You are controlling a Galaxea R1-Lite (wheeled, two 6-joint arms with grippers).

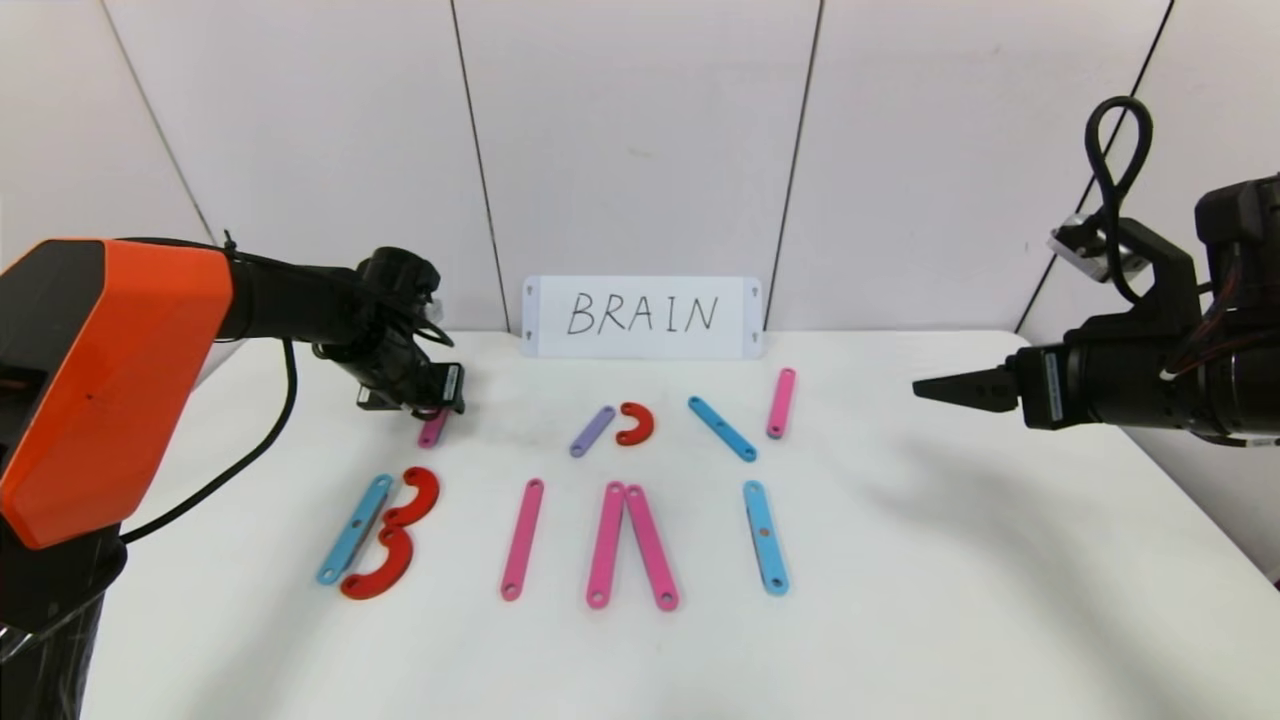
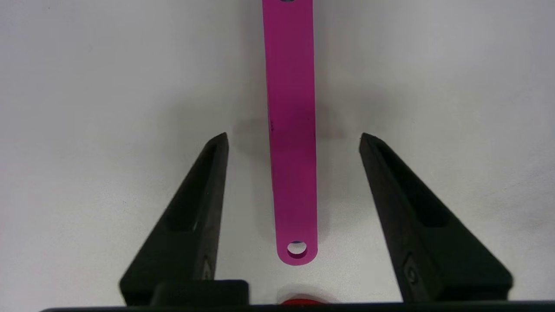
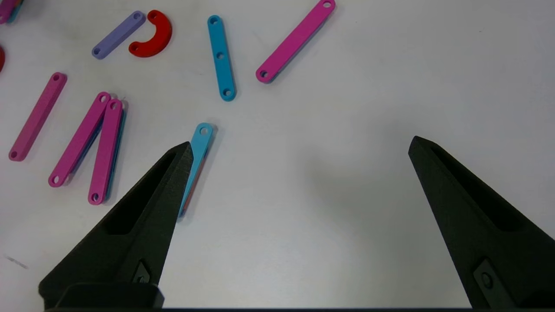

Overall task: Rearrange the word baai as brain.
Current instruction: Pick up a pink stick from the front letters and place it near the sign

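Note:
My left gripper (image 1: pixel 436 408) is open at the back left, low over a short pink bar (image 1: pixel 433 429). In the left wrist view the pink bar (image 2: pixel 290 130) lies flat between my fingers (image 2: pixel 217 156), touching neither. At the front stand a blue bar (image 1: pixel 354 529) with two red arcs (image 1: pixel 418 497), a pink bar (image 1: pixel 522 539), two pink bars (image 1: pixel 606 544) meeting at the top, and a blue bar (image 1: pixel 766 537). Behind them lie a purple bar (image 1: pixel 592 431), a red arc (image 1: pixel 637 424), a blue bar (image 1: pixel 722 429) and a pink bar (image 1: pixel 781 403). My right gripper (image 1: pixel 935 388) is open and empty above the right side.
A white card (image 1: pixel 642 316) reading BRAIN leans against the back wall. The white table (image 1: pixel 1000 560) runs to an edge at the right. The right wrist view shows my right gripper (image 3: pixel 301 142) over bare table, with the front blue bar (image 3: pixel 197 160) beside one finger.

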